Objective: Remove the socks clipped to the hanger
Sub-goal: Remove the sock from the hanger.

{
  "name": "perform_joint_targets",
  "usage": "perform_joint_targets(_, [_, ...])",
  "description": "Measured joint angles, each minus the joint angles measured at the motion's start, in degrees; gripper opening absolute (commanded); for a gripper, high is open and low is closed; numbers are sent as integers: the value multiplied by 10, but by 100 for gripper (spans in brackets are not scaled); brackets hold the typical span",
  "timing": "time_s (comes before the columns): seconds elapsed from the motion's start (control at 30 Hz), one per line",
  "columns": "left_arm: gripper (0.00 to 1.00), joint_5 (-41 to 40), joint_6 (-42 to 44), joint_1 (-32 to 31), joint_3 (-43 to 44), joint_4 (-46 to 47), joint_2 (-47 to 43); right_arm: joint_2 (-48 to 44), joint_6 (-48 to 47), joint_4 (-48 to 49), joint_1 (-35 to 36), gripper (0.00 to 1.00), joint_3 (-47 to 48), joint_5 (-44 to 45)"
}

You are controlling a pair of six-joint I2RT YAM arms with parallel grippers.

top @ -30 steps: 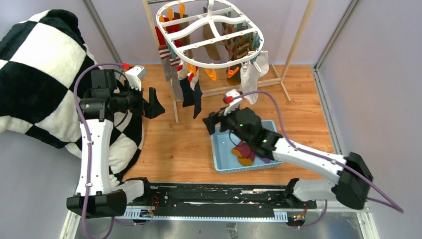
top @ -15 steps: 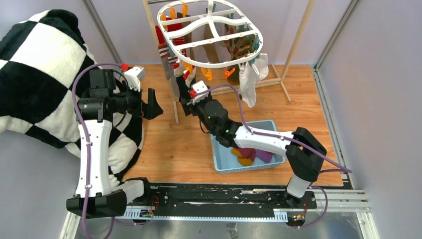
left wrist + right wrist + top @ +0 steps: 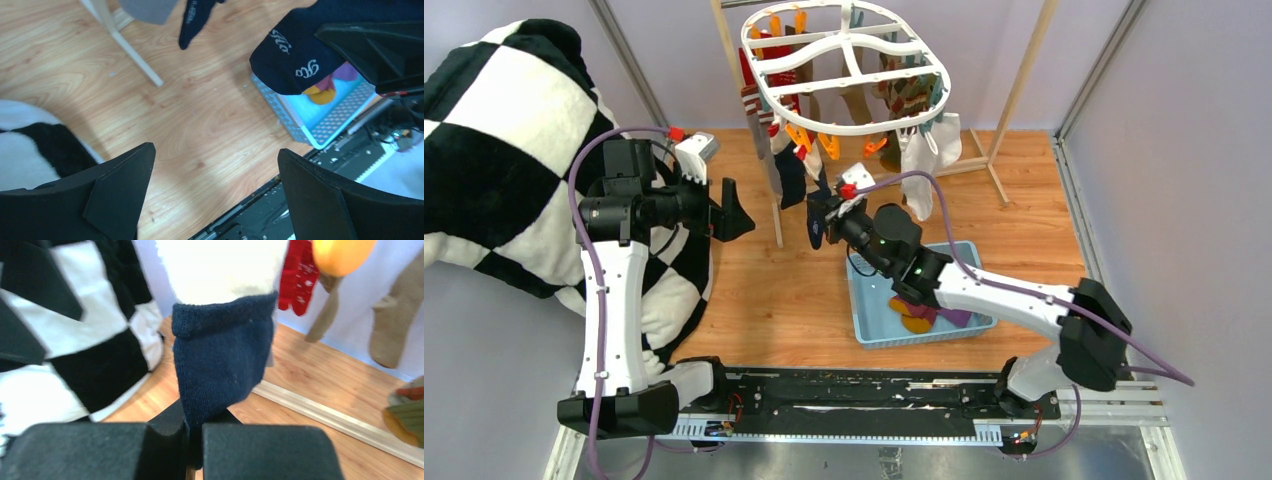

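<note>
The white oval hanger (image 3: pixel 848 40) hangs at the back with several socks clipped under its rim: red (image 3: pixel 749 72), brown (image 3: pixel 856 100), striped (image 3: pixel 906 95) and white (image 3: pixel 927 160). A navy sock (image 3: pixel 818 200) dangles at its near left side. My right gripper (image 3: pixel 816 222) is shut on that sock's lower end. In the right wrist view the navy sock (image 3: pixel 222 355) runs down between the closed jaws of my right gripper (image 3: pixel 194 437), with white fabric above it. My left gripper (image 3: pixel 736 208) hovers open and empty to the left; its wrist view shows my left gripper (image 3: pixel 215 170) and the navy sock (image 3: pixel 292 55).
A light blue basket (image 3: pixel 862 318) on the wooden floor holds purple and orange socks (image 3: pixel 919 310). The wooden rack (image 3: pixel 1014 90) carries the hanger. A big black-and-white checked blanket (image 3: pixel 504 130) fills the left side. Grey walls close in left and right.
My right arm swung from above the basket up to the hanger's near left side and shut on the navy sock. The hanger swayed slightly. The left arm stayed still.
</note>
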Motion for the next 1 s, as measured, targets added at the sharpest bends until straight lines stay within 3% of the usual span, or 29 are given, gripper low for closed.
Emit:
perform_joint_targets(0.23, [100, 103, 1, -11, -16, -2, 1, -97, 89, -17, -12, 0, -41, -147])
perform_joint_targets(0.4, [100, 130, 11, -94, -16, -3, 3, -115, 153, -19, -18, 1, -60, -224])
perform_joint_targets(0.73, [100, 187, 49, -157, -32, -5, 12, -141, 299, 26, -31, 3, -91, -324])
perform_joint_targets(1.0, [98, 241, 68, -199, -40, -6, 24, -153, 381, 75, -32, 5, -110, -351])
